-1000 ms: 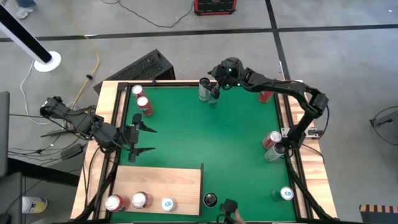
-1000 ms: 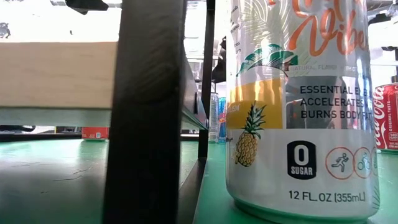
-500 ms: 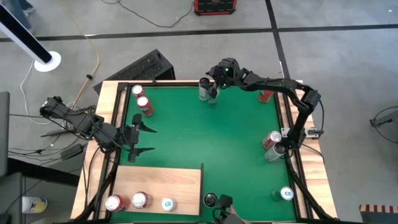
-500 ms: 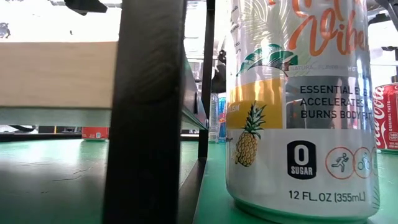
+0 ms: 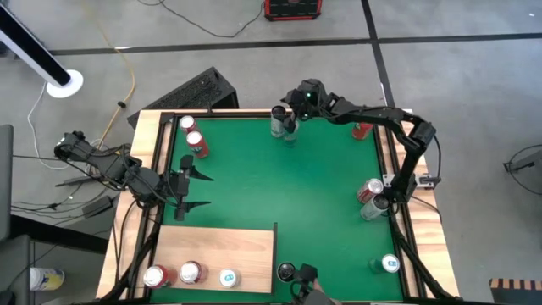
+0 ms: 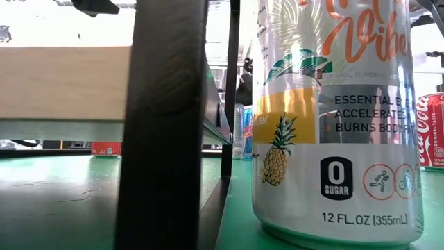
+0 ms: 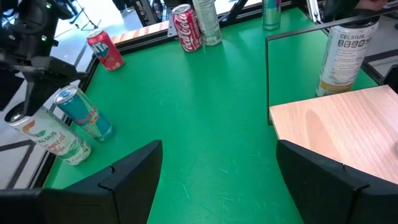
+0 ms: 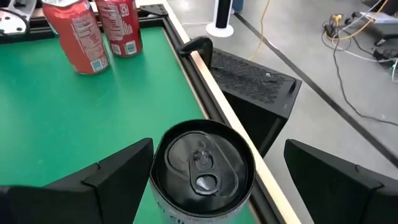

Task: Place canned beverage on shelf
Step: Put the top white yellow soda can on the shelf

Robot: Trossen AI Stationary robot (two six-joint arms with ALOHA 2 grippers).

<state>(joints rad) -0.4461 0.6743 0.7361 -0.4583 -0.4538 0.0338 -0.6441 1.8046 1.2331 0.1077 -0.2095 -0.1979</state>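
A silver can with a dark top (image 8: 202, 165) stands on the green mat by the table's far edge (image 5: 278, 121), with a blue can (image 5: 291, 135) next to it. My right gripper (image 8: 219, 146) is open just above it, one finger on either side of the can's top without touching; it also shows in the high view (image 5: 290, 124). The pale wooden shelf (image 5: 222, 246) stands at the near left and bears three cans (image 5: 190, 272). My left gripper (image 5: 193, 188) waits open at the table's left, beyond the shelf (image 7: 336, 130).
Two red cans (image 5: 193, 135) stand at the far left corner. Two cans (image 5: 371, 199) lie at the right edge, a red one (image 5: 362, 131) is at the far right and another (image 5: 388, 264) at the near right. A tall can (image 5: 286, 271) stands beside the shelf and fills the low view (image 6: 333, 118).
My right arm has shifted a little toward the table's left and far edge, staying over the silver can. The cans have not moved.
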